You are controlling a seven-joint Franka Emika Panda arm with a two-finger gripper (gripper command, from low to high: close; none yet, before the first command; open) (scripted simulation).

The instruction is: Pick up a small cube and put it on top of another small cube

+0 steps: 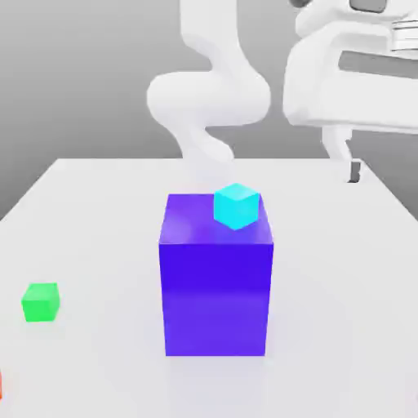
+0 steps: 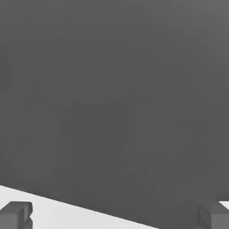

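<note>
The small green cube (image 1: 40,302) rests on the white table (image 1: 98,212) near the exterior view's left edge. The small magenta-pink cube is out of view. My gripper (image 1: 354,170) hangs at the far right of the exterior view, above the table's back right corner and far from the green cube. In the hand view my gripper (image 2: 114,217) is open: its two grey fingertips (image 2: 15,214) stand wide apart with nothing between them, over the table's edge and the dark grey floor beyond.
A big blue-violet block (image 1: 216,286) stands mid-table with a small cyan cube (image 1: 237,206) on its top back corner. A thin red sliver (image 1: 1,384) shows at the exterior view's lower left edge. The white arm (image 1: 212,98) rises behind the block.
</note>
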